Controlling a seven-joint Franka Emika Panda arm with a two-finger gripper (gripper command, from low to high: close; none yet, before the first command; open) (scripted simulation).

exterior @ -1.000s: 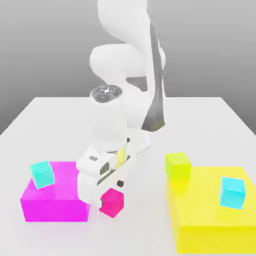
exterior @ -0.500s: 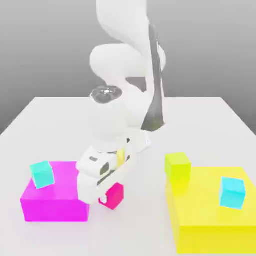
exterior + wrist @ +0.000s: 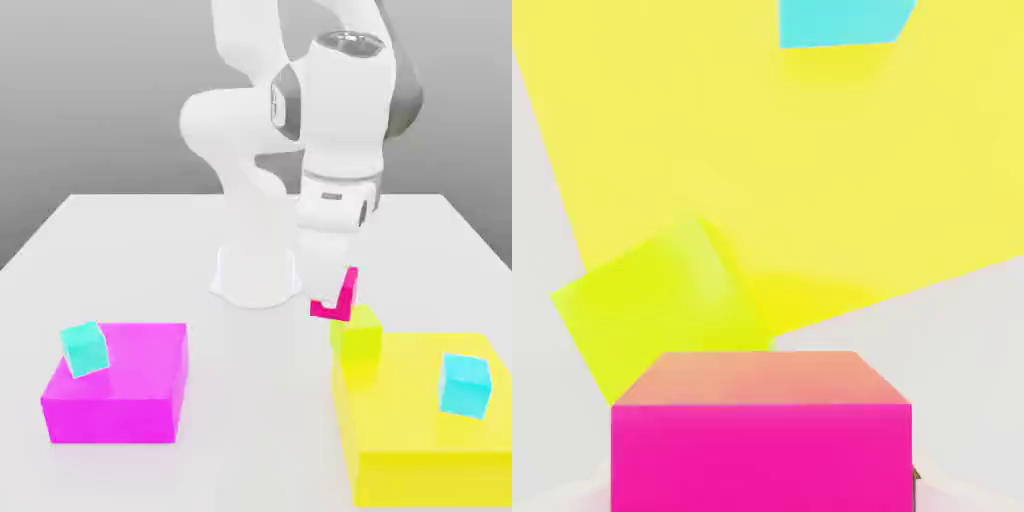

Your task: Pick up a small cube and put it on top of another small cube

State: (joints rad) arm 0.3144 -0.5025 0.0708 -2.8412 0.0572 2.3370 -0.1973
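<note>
Right of centre in the exterior view, the small pink cube (image 3: 338,297) hangs in the air, clamped in the narrow jaws of the gripper (image 3: 330,285), tilted so one edge points down and sitting just above and slightly toward the exterior view's left of the lime cube (image 3: 357,335); in the hand view the pink cube (image 3: 760,440) fills the lower frame with the lime cube (image 3: 662,300) beyond it and off to one side, so the two do not look lined up yet; the lime cube rests at the far left corner of the big yellow block (image 3: 425,425), touching its upper face, while a cyan cube (image 3: 466,384) sits further toward the lower right on that block; well apart, at lower left, a second cyan cube (image 3: 84,348) perches on the big magenta block (image 3: 125,398), all on the white table (image 3: 250,350); the step in hand looks like the carry-over, and it likely calls for centring the pink cube squarely over the lime one, levelling its faces, then lowering gently before letting go; releasing off-centre or tilted risks it sliding off.
</note>
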